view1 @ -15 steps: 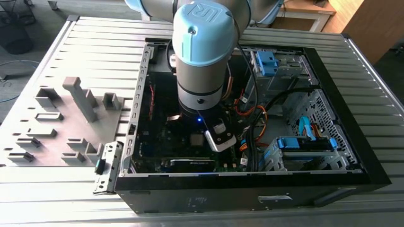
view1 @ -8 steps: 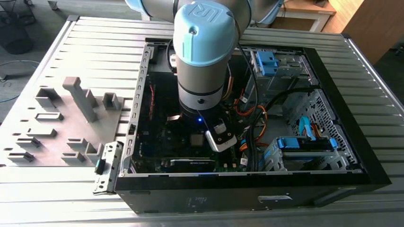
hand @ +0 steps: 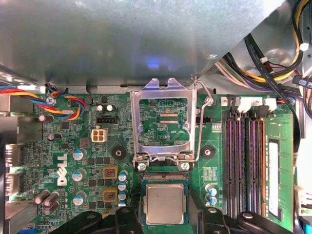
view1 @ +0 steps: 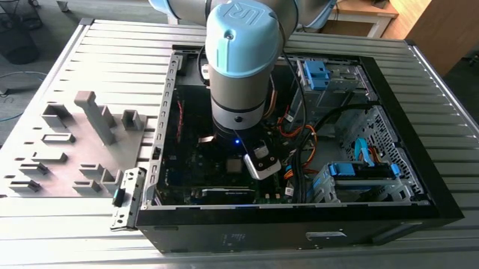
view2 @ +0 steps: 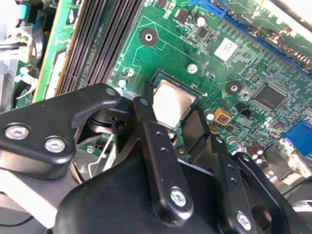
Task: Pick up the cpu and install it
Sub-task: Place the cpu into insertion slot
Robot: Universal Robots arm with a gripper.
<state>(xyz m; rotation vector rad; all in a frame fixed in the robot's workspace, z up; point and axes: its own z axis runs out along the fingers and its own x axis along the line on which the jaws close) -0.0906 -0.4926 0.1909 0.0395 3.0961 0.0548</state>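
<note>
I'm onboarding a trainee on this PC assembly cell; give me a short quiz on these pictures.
1. True or false: the metal load frame stands open, clear of the cpu.
2. In the first wrist view, what fills one of the long slots? A) a green memory stick B) a screwdriver C) a fan
3. In the exterior view, what does the arm reach down into?
Key: 1 true; 2 A; 3 the open computer case.
</note>
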